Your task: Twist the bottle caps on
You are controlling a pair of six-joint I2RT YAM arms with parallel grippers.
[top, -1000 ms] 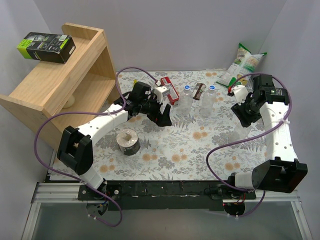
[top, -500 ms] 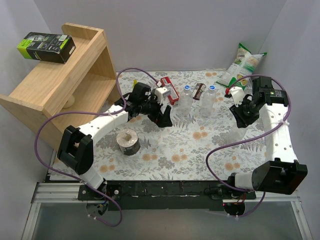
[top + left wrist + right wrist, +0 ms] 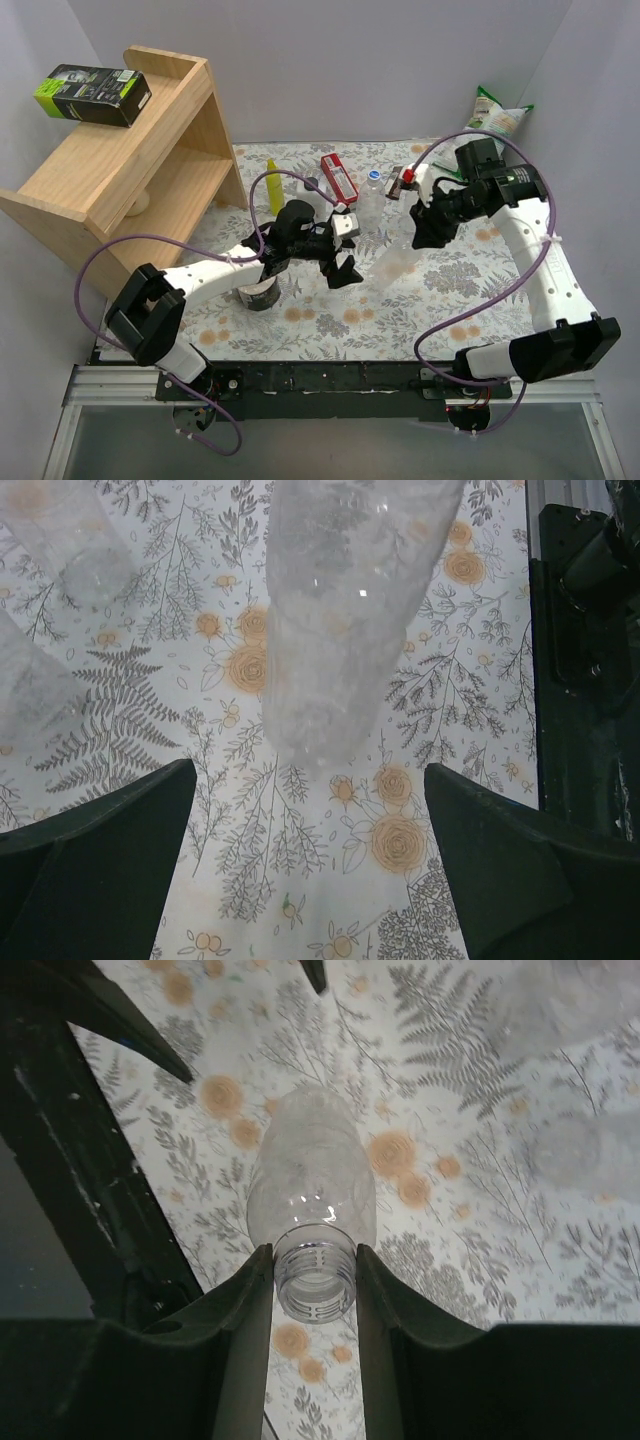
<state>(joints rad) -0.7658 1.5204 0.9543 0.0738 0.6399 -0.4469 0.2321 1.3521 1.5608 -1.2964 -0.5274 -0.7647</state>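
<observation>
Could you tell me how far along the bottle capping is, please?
Done: two capped bottles stand at the back. In hand: the right gripper is shut on the neck of an uncapped bottle, with the left gripper open beside it, holding no cap. Left: capping this bottle; I see no loose cap.

right jaws: swung to centre, now clamping bottle (image 3: pixel 310 1180) neck | left jaws: moved nearer, facing bottle base
</observation>
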